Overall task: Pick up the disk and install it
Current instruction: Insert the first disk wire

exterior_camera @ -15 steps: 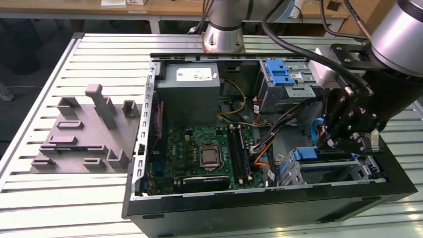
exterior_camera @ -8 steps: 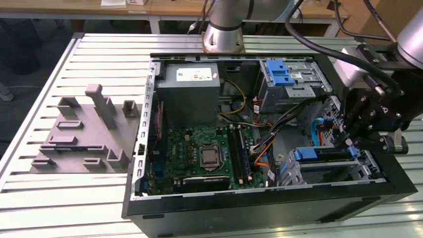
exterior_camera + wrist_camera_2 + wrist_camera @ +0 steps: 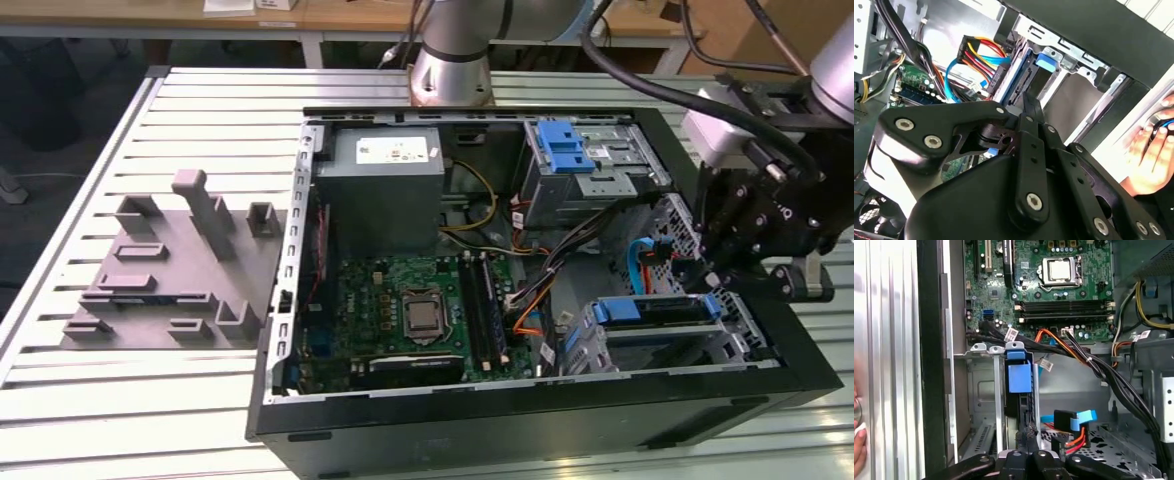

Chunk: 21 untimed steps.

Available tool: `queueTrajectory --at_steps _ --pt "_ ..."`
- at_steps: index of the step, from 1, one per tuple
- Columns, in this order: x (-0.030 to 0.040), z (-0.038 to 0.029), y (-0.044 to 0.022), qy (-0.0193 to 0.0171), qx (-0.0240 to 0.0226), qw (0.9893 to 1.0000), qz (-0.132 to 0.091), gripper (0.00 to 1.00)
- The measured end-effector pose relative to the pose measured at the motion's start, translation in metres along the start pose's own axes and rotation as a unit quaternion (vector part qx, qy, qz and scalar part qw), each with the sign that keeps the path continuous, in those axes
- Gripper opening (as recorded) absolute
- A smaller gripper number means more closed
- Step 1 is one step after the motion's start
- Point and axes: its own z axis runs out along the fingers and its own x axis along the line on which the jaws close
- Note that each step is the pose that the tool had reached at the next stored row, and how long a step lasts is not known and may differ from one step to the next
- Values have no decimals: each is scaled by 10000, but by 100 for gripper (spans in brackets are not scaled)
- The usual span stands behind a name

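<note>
The disk point(image 3: 650, 311) is seen standing on edge in the drive cage point(image 3: 667, 345) at the case's point(image 3: 534, 420) corner nearest the exterior view's right. The gripper point(image 3: 714, 275) is held just above it; whether the fingers are spread or pinching the disk cannot be told. A hand point(image 3: 1149, 150) is visible beside the case.

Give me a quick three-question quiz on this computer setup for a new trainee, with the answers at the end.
1. True or false: the computer case lies on the table with its side open.
2. The gripper is nearest to: A the processor, B the disk in the drive cage, C the grey fixture beside the case.
3. Fill in: the disk's carrier frame is coloured ____.
Key: 1 true; 2 B; 3 blue.
</note>
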Motion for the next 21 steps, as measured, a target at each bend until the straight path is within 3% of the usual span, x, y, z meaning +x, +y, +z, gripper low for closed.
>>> queueTrajectory --at_steps 3,7,10,19,21 --pt "-40 -21 2 -2 50 10000 3 11" --pt "-147 -53 7 -6 134 9999 3 11" --pt "-217 -54 11 1 155 9999 3 11" --pt "-224 -53 12 18 167 9999 1 11" --pt "-224 -52 18 18 178 9998 -27 24"
